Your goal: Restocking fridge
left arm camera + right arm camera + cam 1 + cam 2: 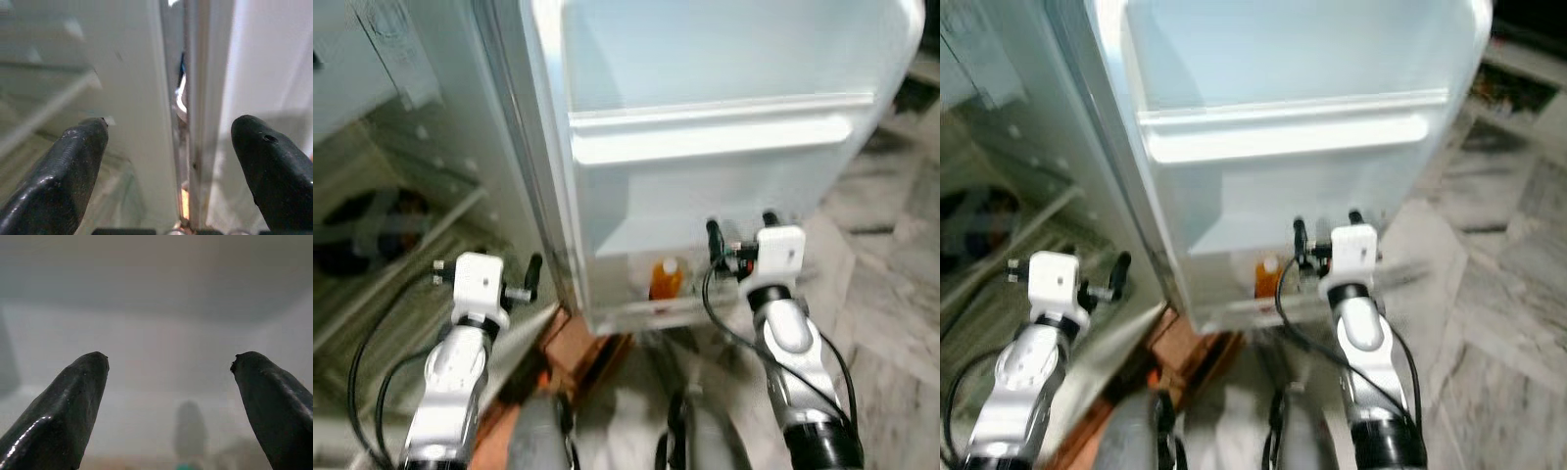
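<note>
Reaching right hand (741, 228) near fridge door (705, 127)

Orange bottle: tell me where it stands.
The orange bottle stands in the fridge door's bottom shelf, just left of the open right gripper.

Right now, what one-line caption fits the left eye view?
Open fridge door: right end effector open beside an orange bottle in the bottom door shelf; left end effector by the hinge.
</note>
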